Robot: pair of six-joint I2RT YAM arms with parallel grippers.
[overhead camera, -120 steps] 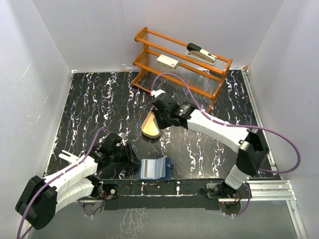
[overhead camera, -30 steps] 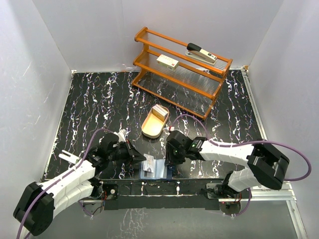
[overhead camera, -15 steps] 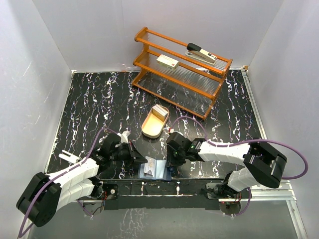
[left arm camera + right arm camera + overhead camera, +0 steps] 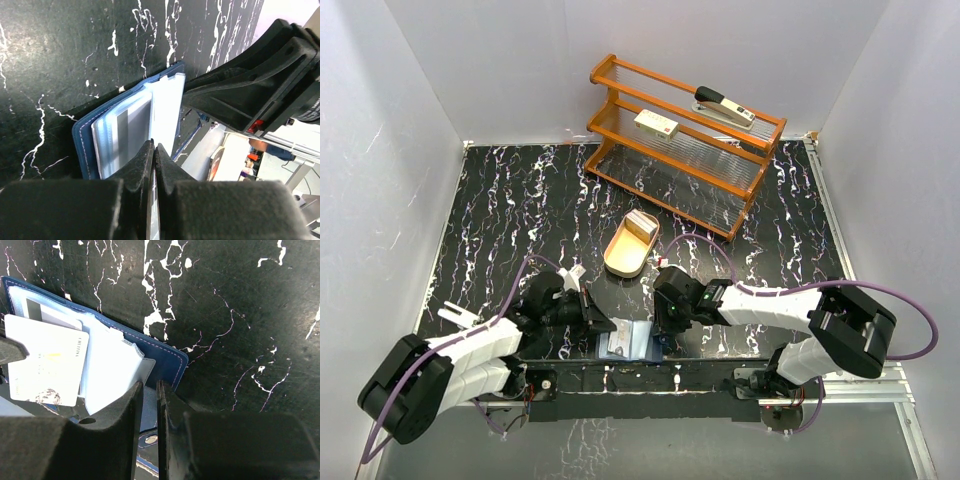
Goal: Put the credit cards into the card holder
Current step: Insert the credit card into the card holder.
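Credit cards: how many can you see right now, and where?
3. One card lies at the left gripper tips, over the card holder. A striped card sits in its pocket. A third card is in the tan tray, perhaps hiding more beneath.

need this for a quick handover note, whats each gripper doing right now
Left gripper: closed on a credit card.
Right gripper: opening at the card holder, beside a pale inner pocket.
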